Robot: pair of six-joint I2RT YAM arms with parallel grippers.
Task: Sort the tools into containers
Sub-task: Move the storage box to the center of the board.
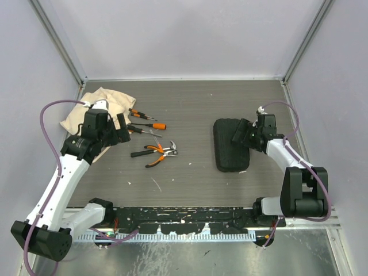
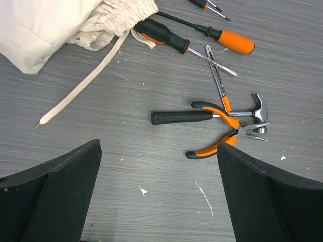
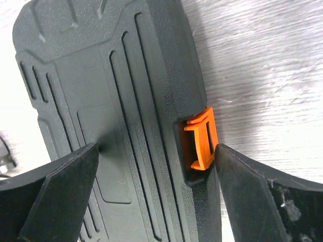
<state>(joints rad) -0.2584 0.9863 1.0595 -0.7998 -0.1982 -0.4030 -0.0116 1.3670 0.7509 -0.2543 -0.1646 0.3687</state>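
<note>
Nearest to the arm bases, the pliers (image 2: 208,149) lay across the hammer (image 2: 184,117) on the desk (image 1: 190,109). Just behind them were the screwdrivers (image 2: 234,42), one with its handle touching the mouth of the cloth bag (image 2: 60,25) at the far left. The left claw (image 2: 157,151) hung wide over these tools and held nothing. On the right, the right claw (image 3: 155,151) stood wide around the closed black case (image 1: 230,146), near its orange latch (image 3: 202,138), without gripping it. I judged the sorting as not yet begun: every visible tool was loose on the desk, and the case needed to be opened.
</note>
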